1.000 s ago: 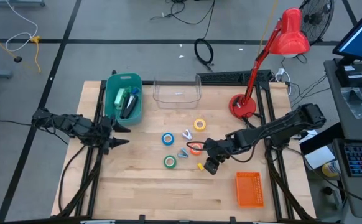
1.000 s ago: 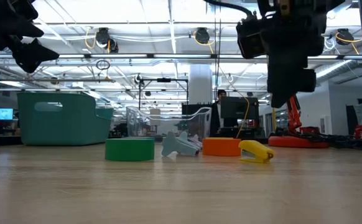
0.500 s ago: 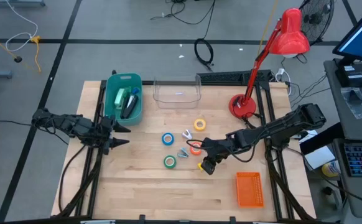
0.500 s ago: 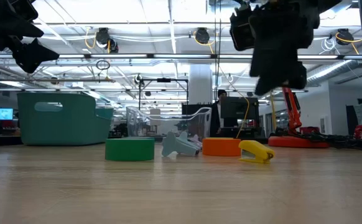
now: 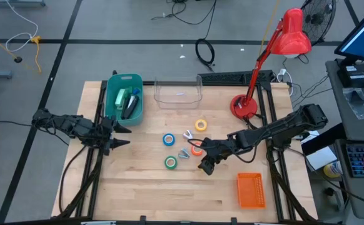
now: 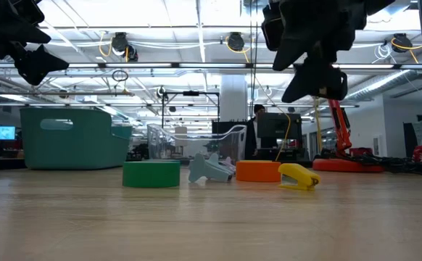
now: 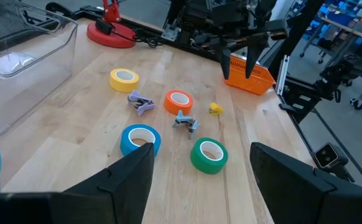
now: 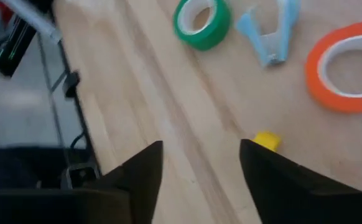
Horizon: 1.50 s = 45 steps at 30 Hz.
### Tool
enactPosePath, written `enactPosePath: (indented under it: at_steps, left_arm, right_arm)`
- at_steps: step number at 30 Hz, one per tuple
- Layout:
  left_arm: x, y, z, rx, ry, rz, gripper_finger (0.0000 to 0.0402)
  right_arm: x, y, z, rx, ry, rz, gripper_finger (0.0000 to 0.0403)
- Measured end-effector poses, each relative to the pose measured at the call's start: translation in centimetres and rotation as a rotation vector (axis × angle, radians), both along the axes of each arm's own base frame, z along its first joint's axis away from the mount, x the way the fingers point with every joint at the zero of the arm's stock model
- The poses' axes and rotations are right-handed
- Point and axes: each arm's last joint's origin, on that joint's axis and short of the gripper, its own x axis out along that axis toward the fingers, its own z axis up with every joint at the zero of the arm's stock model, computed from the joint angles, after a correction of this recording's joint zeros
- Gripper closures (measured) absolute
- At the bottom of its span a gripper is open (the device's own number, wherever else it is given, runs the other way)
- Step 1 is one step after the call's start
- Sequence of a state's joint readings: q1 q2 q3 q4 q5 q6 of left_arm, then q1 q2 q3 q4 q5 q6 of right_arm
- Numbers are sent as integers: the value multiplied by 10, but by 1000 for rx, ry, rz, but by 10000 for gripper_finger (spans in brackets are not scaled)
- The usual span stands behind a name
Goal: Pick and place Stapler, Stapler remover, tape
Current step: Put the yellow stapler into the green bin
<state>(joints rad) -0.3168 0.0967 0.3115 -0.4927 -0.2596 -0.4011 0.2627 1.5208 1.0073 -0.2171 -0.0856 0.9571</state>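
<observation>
Four tape rolls lie flat mid-table: yellow [image 5: 201, 125], blue [image 5: 169, 139], green [image 5: 171, 162], orange [image 5: 196, 149]. Between them lie a purple stapler remover [image 5: 187, 134] and a blue-grey one [image 5: 184, 154]. A small yellow stapler [image 6: 298, 176] lies beside the orange roll [image 6: 258, 171]. My right gripper [image 5: 203, 167] hangs open above the yellow stapler [image 8: 267, 140], slanting down, clear of it. My left gripper [image 5: 124, 135] stands open at the table's left edge, well above the wood, touching nothing.
A teal bin [image 5: 124, 99] holding a green and a dark object stands far left. A clear tub [image 5: 178, 92] is at the far edge, a red desk lamp [image 5: 244, 106] far right, an orange basket [image 5: 251, 189] near right. Bare wood lies along the near edge.
My right gripper has tipped from pointing steeply down to a flatter slant, and its fingertips have swung a little toward the table's left. Its fingers stand wider apart than before. The yellow stapler and the rolls have stayed where they were.
</observation>
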Motion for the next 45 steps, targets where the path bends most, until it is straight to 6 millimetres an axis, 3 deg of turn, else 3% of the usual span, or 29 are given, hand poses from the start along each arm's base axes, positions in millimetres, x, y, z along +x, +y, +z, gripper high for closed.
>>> enactPosePath:
  at_steps: [4, 10, 16, 22, 27, 29, 33, 37, 45]
  left_arm:
    - [0, 0, 0, 0, 0, 0, 131]
    - [0, 0, 0, 5, 4, -1, 131]
    - [0, 0, 0, 7, 4, -1, 131]
    - [0, 0, 0, 15, 4, -4, 131]
    - [0, 0, -1, 15, 6, -4, 131]
    - [0, 0, -1, 9, 6, -2, 131]
    - [0, 0, -1, 4, 8, -14, 131]
    - [0, -1, -1, 0, 11, -32, 131]
    - [0, -1, -1, 0, 14, -36, 131]
  right_arm:
    - [0, -1, 0, 22, 8, -64, 157]
    - [0, 16, 4, 2, -63, 12, 130]
    - [-4, 26, 5, 35, -45, -54, 132]
    - [1, 39, 14, -50, -63, -116, 130]
    - [10, 47, -8, -83, 116, -93, 129]
    - [9, 47, -16, -116, 213, -87, 130]
    - [11, 44, -4, -191, 225, -155, 130]
    - [7, 41, -7, -273, 259, -220, 131]
    - [13, 41, -20, -266, 294, -216, 133]
